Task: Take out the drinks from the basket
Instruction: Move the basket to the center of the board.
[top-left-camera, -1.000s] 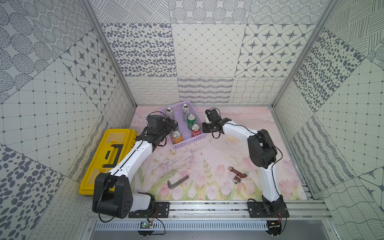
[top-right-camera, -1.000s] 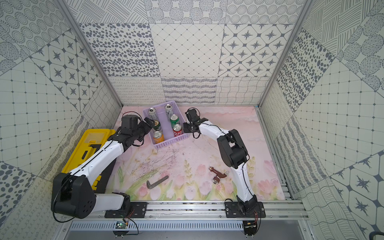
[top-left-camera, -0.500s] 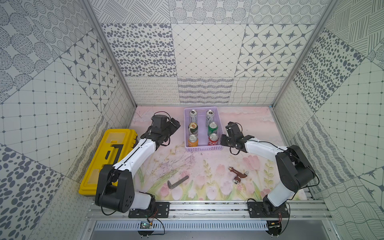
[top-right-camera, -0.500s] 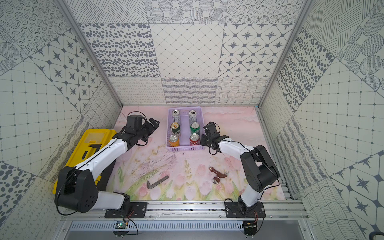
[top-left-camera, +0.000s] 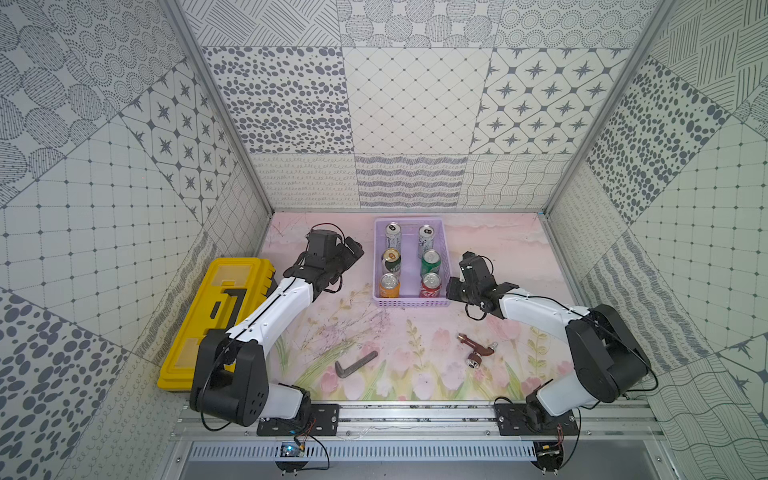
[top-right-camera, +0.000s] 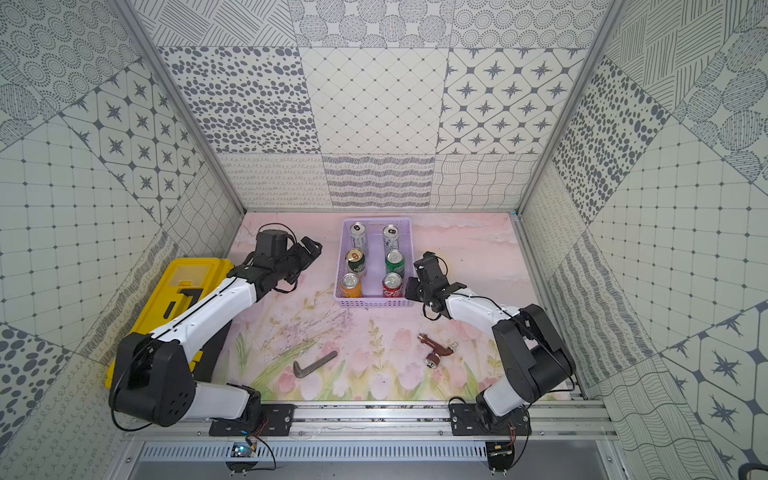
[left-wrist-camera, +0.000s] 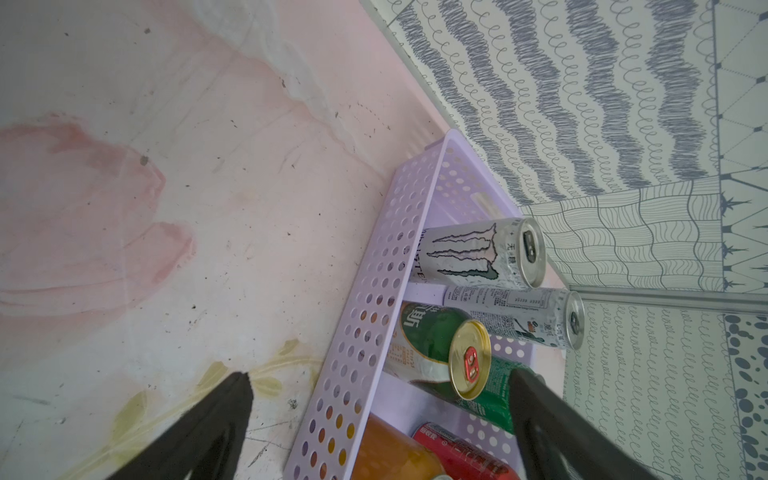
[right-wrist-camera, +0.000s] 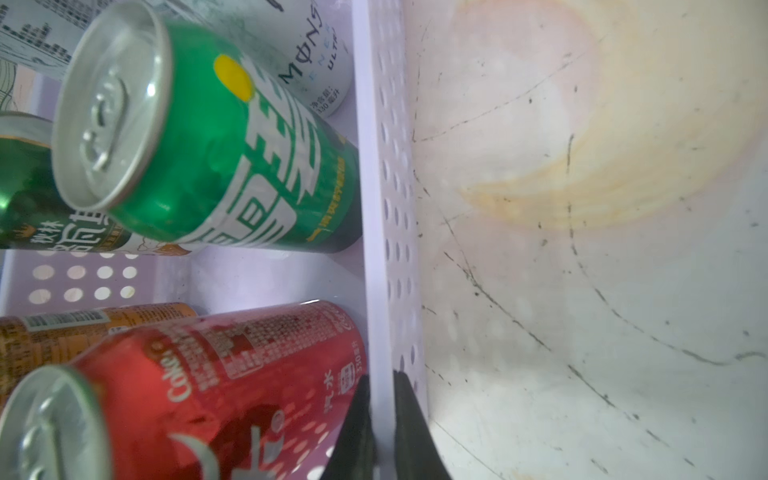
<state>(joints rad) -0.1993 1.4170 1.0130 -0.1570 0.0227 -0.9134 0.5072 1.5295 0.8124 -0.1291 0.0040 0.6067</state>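
The lavender basket (top-left-camera: 411, 302) (top-right-camera: 374, 302) stands square at the middle back of the table. Six drinks stand upright in it: two slim silver-white cans (top-left-camera: 392, 235) at the back, a dark green can with a gold top (top-left-camera: 391, 259), a green can (top-left-camera: 431, 262), an orange can (top-left-camera: 389, 284) and a red can (top-left-camera: 431, 284). My right gripper (top-left-camera: 449, 289) (right-wrist-camera: 380, 382) is shut on the basket's right wall (right-wrist-camera: 376, 208) beside the red can (right-wrist-camera: 232, 374). My left gripper (top-left-camera: 353, 248) (left-wrist-camera: 380, 376) hangs open just left of the basket, holding nothing.
A yellow toolbox (top-left-camera: 216, 316) lies at the left edge beside the left arm. A dark L-shaped key (top-left-camera: 355, 370) and a reddish-brown tap fitting (top-left-camera: 476, 351) lie near the front. The back wall is close behind the basket.
The basket has swung from a tilted stance at the left to square and further right, pulled by my right gripper on its wall. The left gripper stayed open beside it.
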